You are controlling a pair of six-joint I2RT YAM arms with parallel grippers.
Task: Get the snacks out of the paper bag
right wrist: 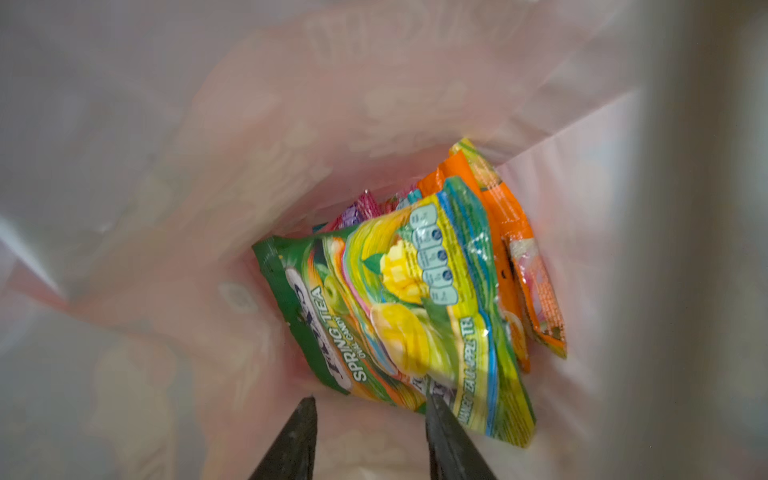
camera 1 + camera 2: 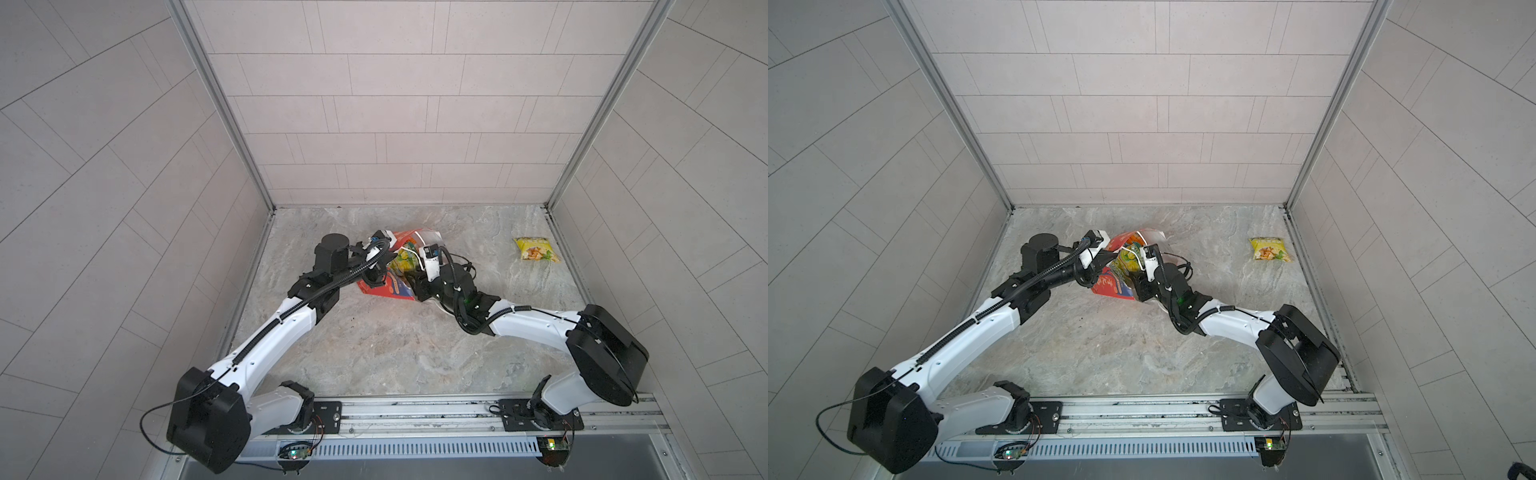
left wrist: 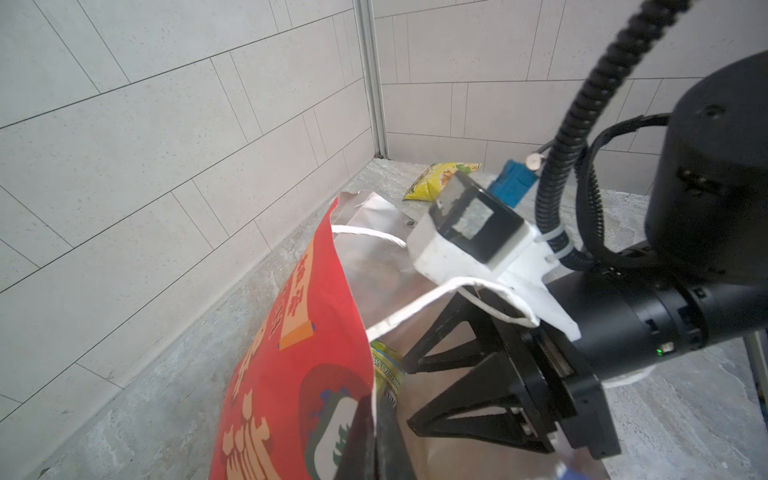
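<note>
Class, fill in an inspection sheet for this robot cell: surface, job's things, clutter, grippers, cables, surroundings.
Surface: grey marbled tabletop.
Job's things: red paper bag leaning mid-table, mouth open; yellow packet lying outside it, far right; green Spring Tea packet, orange packet and pink and purple packets inside.
Clutter: nothing seen.
Grippers: left gripper shut on the bag's rim; right gripper inside the bag, jaws apart at the green packet's edge.
Cables: white cord handle draped across the right wrist; black conduit on the right arm.
Surroundings: tiled walls; metal rail in front.

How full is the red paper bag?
Partly full: a green packet, an orange packet and others lie inside the paper bag; a yellow packet lies outside.
</note>
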